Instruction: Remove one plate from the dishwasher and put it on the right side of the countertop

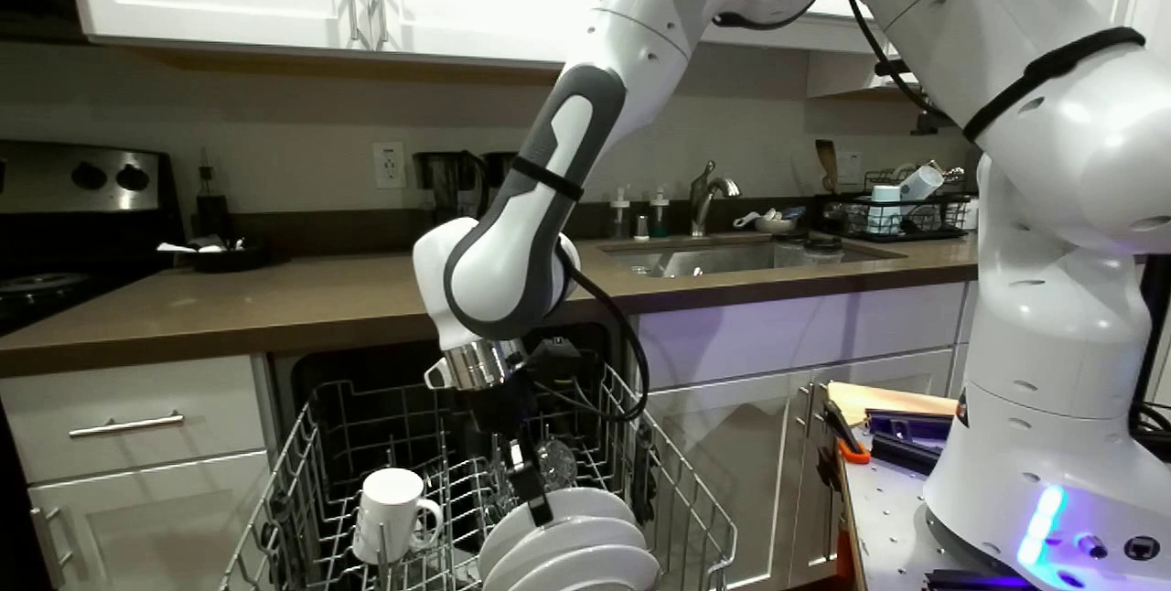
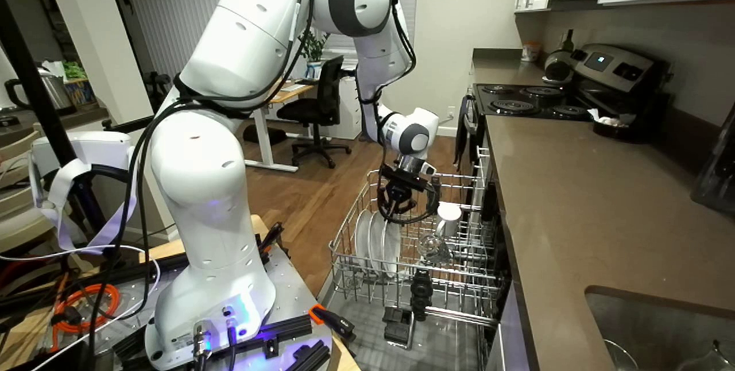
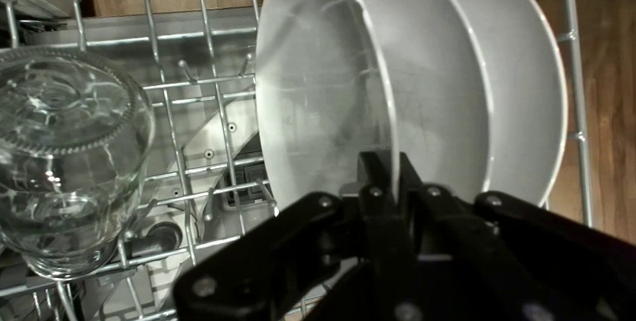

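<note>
"What stands at the left in an exterior view?"

"A black stovetop (image 1: 55,298), with the brown countertop (image 1: 274,298) running right from it."

"On the near side, below?"

"The open dishwasher (image 1: 366,362), its wire rack (image 3: 577,82) out, a white mug (image 1: 389,513) in the left part."

"Next, going right?"

"A clear glass jar (image 3: 69,162), then the plate (image 3: 318,87), leftmost of its row in the wrist view and set in the rack."

"Is the gripper (image 3: 392,164) on it?"

"Clamped on its rim, with the fingers (image 3: 373,177) on either side. Other white plates (image 3: 442,87) stand just beside it on the right."

"Farther right?"

"The sink (image 1: 723,260) and faucet (image 1: 703,198) on the far side, a black dish rack (image 1: 901,235) past them, and the arm's base (image 1: 1043,445) on the near right."
</note>
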`<state>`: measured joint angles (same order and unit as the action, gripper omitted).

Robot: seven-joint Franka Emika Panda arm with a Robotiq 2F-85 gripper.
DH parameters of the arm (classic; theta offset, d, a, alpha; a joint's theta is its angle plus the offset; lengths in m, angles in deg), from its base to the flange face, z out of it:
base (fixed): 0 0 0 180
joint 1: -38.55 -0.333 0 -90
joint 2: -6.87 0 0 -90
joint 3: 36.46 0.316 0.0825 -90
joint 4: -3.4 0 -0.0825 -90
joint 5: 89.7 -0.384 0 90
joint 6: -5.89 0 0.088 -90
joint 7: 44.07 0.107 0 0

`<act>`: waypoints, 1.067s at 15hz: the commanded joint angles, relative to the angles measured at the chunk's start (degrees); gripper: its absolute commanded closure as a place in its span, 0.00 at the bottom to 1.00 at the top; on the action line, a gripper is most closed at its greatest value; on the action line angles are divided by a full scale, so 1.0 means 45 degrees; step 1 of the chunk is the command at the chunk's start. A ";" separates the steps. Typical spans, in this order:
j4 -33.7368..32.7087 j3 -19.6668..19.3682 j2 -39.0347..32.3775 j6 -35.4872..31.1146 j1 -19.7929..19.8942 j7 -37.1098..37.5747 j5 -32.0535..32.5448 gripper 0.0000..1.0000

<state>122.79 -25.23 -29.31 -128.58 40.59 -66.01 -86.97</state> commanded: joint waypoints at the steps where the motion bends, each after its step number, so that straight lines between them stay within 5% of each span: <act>1: -0.0117 0.0311 0.0451 0.1255 0.0462 -0.0836 -0.0830 0.94; 16: -0.0020 0.0249 0.2496 0.3887 0.0509 -0.1280 -0.2331 0.94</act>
<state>119.24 -24.83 -23.33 -113.55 43.51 -71.41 -94.12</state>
